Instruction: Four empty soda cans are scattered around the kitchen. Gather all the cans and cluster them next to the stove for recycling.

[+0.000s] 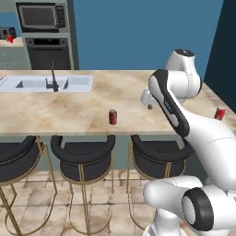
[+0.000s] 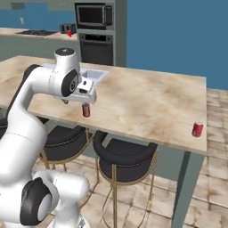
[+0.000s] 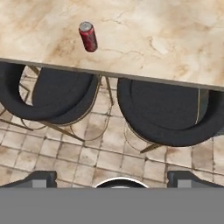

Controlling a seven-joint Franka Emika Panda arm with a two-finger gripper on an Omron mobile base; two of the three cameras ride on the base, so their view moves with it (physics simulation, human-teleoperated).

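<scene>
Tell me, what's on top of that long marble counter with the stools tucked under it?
On the counter: two upright red soda cans, one near the front edge, one by the right end, plus a sink with a dark faucet. The robot's arm hides some of it.

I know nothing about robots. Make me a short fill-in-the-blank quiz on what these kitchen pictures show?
1. The near can stands upright on the ____.
2. The gripper's jaws are ____.
3. A second can stands near the counter's ____.
4. Under the counter's edge stand black ____.

Missing words: counter; open; corner; stools
</scene>
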